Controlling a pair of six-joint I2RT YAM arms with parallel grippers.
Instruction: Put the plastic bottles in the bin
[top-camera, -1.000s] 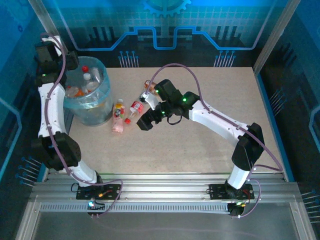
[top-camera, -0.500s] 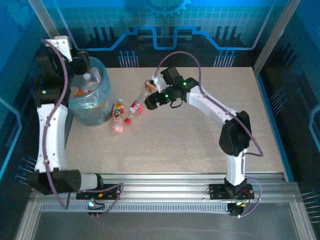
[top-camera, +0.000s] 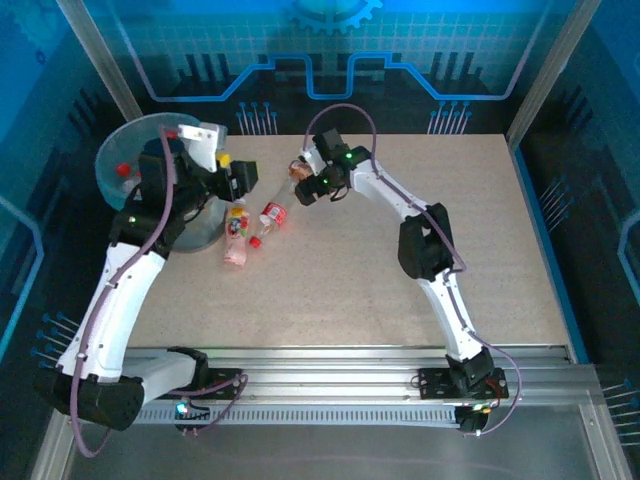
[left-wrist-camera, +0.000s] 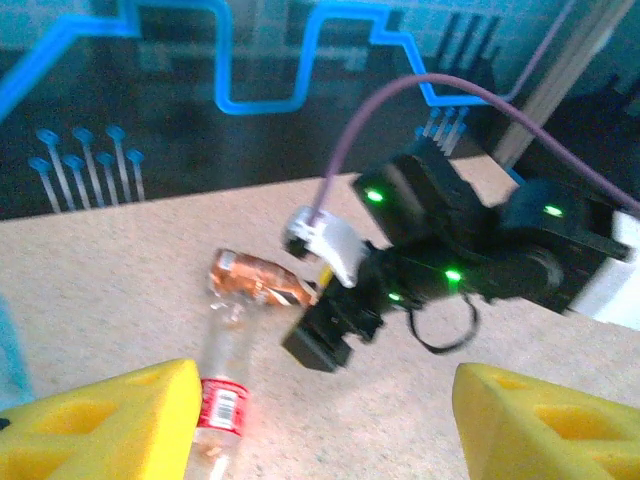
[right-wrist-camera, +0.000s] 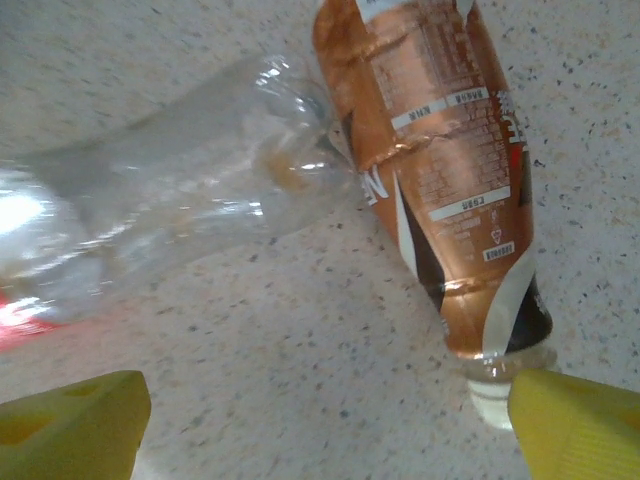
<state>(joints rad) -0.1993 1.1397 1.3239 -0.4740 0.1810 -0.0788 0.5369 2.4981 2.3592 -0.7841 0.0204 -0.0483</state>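
The bin stands at the table's far left, bottles with red caps inside it, partly hidden by my left arm. Three plastic bottles lie on the table: a pink and orange one, a clear one with a red label, and a crushed brown-labelled one. My left gripper is open beside the bin, with the red-labelled bottle well below and beyond it. My right gripper hangs open just over the brown bottle's neck end, holding nothing.
Metal posts and a dark panel wall close in the table's back and sides. The right half of the tabletop is bare. My right gripper is near the bottles, my left one much higher up.
My left arm has swung from above the bin out over the table towards the bottles. My right gripper has moved back to the brown bottle. The bin's rim now sits further left.
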